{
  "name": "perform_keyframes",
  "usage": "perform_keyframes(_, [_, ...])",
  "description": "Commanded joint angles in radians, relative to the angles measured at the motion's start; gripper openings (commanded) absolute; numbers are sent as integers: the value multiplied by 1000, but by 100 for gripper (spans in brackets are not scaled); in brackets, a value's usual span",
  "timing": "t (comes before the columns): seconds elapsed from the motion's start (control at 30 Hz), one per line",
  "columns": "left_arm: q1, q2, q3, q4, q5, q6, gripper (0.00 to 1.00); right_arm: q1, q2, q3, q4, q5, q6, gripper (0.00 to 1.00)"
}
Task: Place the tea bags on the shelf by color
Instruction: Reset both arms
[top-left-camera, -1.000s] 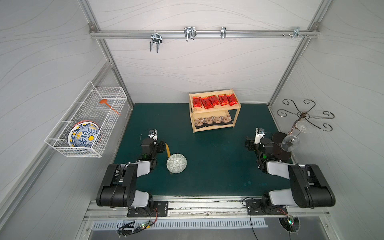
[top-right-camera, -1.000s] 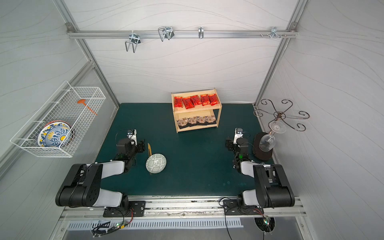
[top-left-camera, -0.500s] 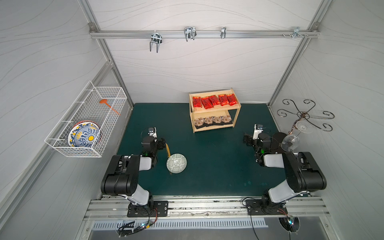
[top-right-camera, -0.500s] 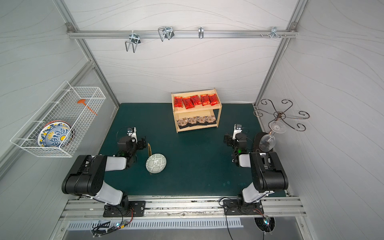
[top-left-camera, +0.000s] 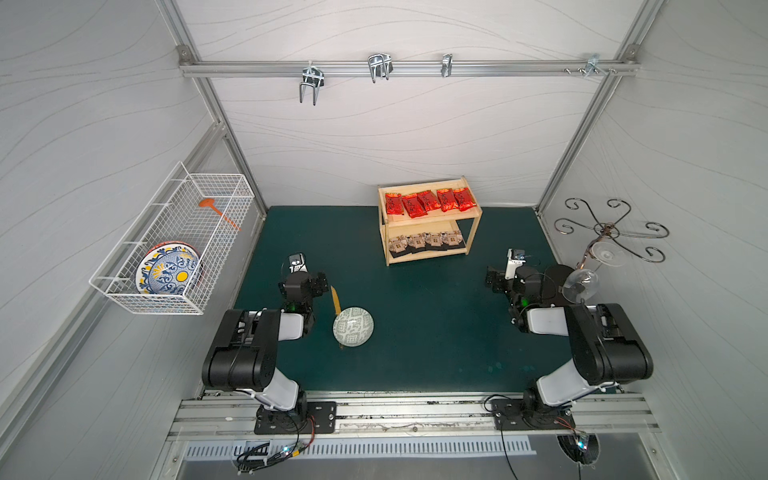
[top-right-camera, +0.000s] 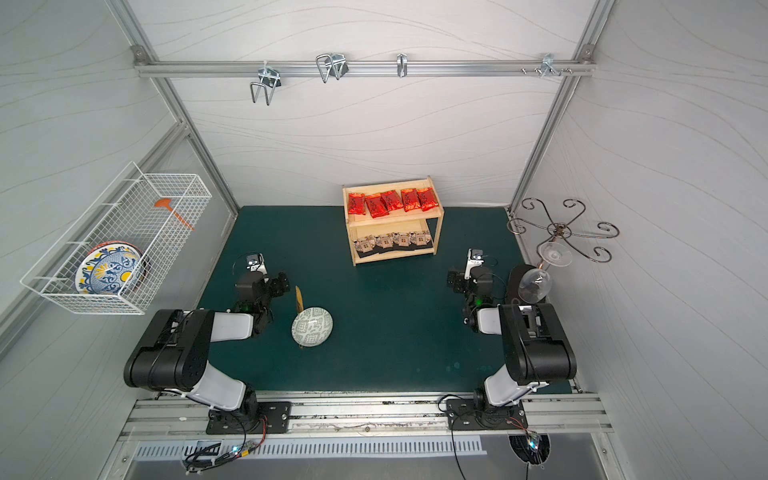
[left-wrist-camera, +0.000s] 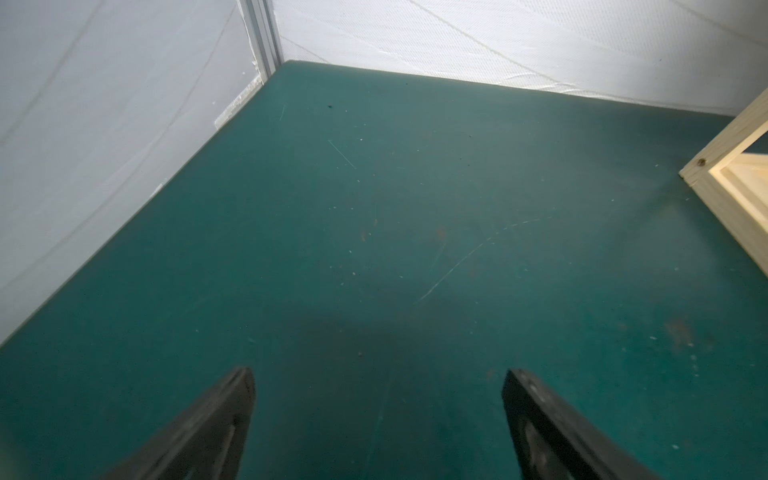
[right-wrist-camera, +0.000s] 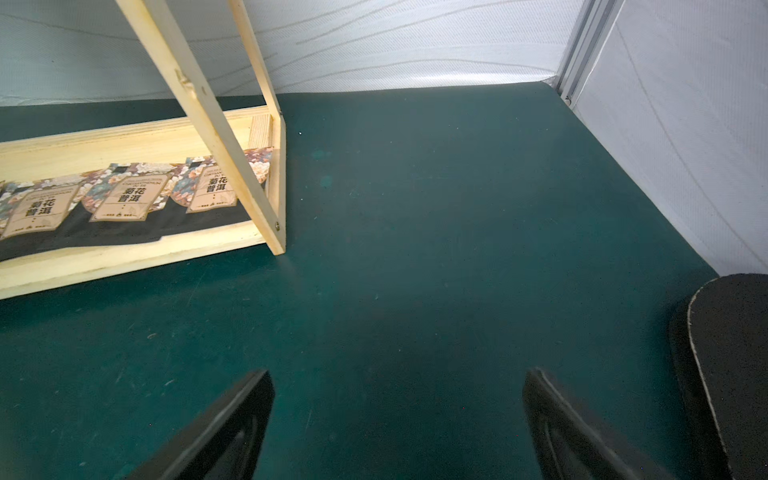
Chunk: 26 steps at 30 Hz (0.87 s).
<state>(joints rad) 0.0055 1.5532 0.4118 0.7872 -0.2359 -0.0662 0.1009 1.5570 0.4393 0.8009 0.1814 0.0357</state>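
Arms retracted; left hand (left-wrist-camera: 378, 374) and right hand (right-wrist-camera: 399, 374) now spread wide, both empty. Tea bags (top-left-camera: 428, 200) sorted by tier on the shelf (top-left-camera: 432, 220); likely done.

Seen from the right wrist, the pale wooden two-tier shelf (right-wrist-camera: 124, 258) runs off the edge, its post partly covering a black-edged tan-pictured tea bag (right-wrist-camera: 210, 193). The thin yellow strip (top-left-camera: 336, 300) beside the round green-patterned bowl (top-left-camera: 353, 332) is too small to name, perhaps a packet.
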Motion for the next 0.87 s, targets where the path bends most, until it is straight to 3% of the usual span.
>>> perform_keyframes(0.0, [2,7,10,55,-24,-12,99,6,8,-5,-3,10,-3,99])
perform_keyframes(0.13, [1,4,9,56,-25,-11,99,8,7,-7,0,14,-1,99])
perform_keyframes(0.23, [-1,1,4,61,-33,-11,99,29,11,-21,31,124,13,99])
perform_keyframes(0.3, [-16,2,-9,92,-120,-26,99,24,6,-16,14,119,23,99])
perform_keyframes(0.83, [-16,5,1,70,-122,-26,99,10,7,-13,10,41,6,99])
